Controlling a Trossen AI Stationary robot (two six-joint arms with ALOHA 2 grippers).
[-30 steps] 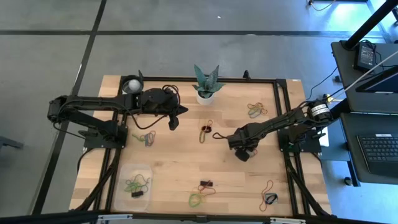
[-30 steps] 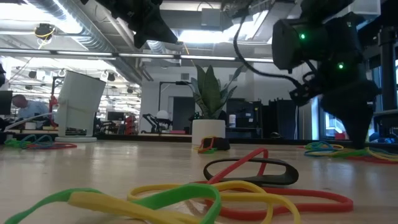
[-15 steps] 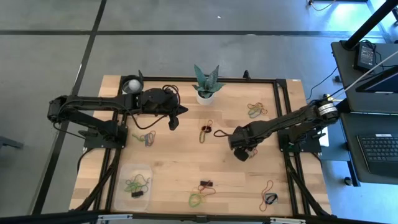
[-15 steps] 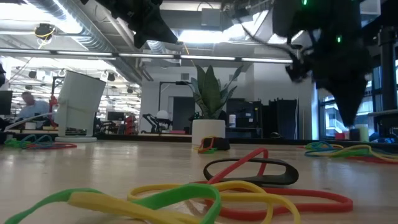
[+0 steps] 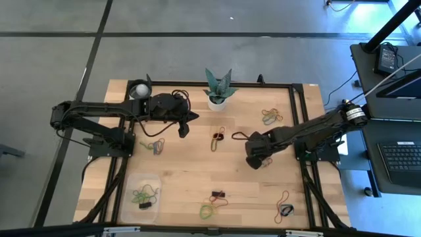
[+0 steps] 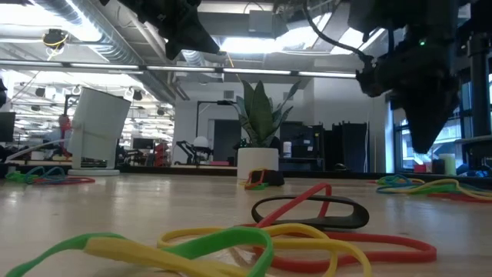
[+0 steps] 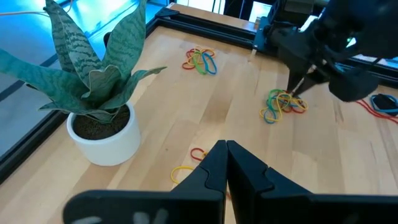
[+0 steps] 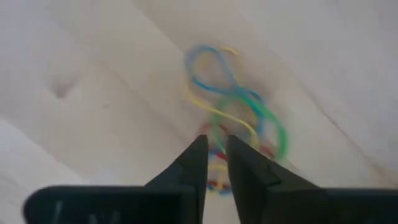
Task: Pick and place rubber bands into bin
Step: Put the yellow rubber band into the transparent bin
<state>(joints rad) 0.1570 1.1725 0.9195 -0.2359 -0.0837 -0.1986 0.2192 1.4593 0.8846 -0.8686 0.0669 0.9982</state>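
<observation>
**Right gripper shifts over a tangle of bands**

In a second, the right gripper [image 5: 254, 160] slid toward mid-frame right, its fingers a narrow gap apart over a blurry rubber band tangle [image 8: 233, 130], seemingly holding nothing. The left gripper [image 5: 184, 124], closed, waits at upper left. The bin [image 5: 144, 191] at lower left already holds several bands

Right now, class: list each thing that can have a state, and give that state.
left claw: shut, empty, raised off the table.
right claw: slightly open, empty, over a pile of rubber bands.
bin: upright, uncovered, a few bands inside.
rubber bands: mostly loose in piles on the table.
plant pot: upright.
</observation>
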